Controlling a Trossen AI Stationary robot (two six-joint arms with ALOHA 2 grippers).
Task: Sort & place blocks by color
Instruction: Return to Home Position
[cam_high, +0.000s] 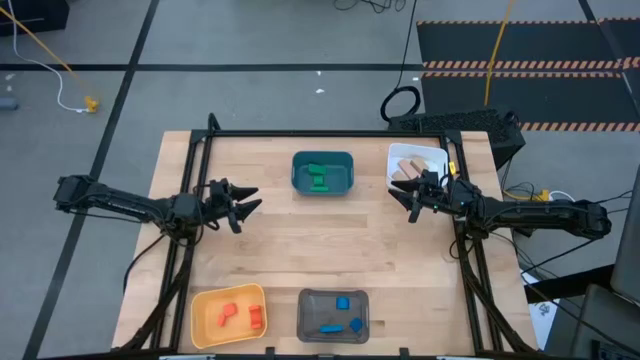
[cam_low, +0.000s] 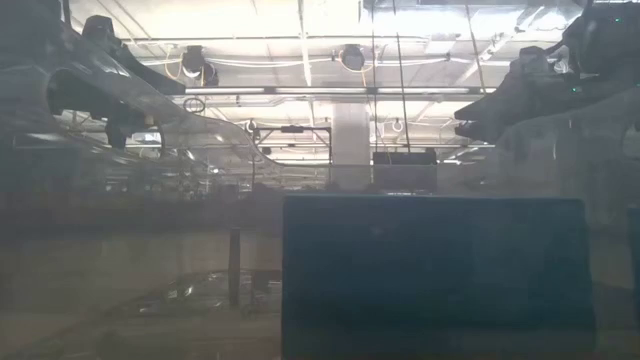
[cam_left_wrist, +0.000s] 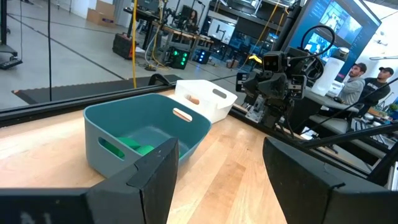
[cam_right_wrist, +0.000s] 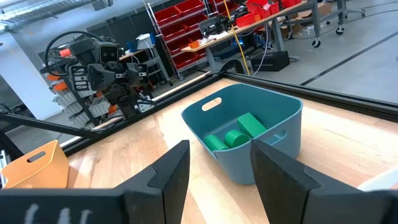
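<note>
All the blocks lie inside bins. Green blocks (cam_high: 319, 178) (cam_right_wrist: 235, 134) rest on the floor of the teal bin (cam_high: 323, 173). Tan blocks (cam_high: 408, 168) lie in the white bin (cam_high: 415, 165), red-orange blocks (cam_high: 241, 316) in the yellow bin (cam_high: 228, 315), blue blocks (cam_high: 340, 314) in the grey bin (cam_high: 333, 314). My left gripper (cam_high: 248, 199) (cam_left_wrist: 217, 171) hovers open above the table, left of the teal bin. My right gripper (cam_high: 412, 200) (cam_right_wrist: 219, 165) hovers open to the right of the teal bin, at the near edge of the white bin. Neither holds anything.
A black frame (cam_high: 330, 132) runs around the tabletop. Bare wood (cam_high: 330, 245) lies in the middle between the four bins. In the low view the near wall of the grey bin (cam_low: 435, 275) fills the foreground. People sit beyond the table (cam_left_wrist: 364, 78).
</note>
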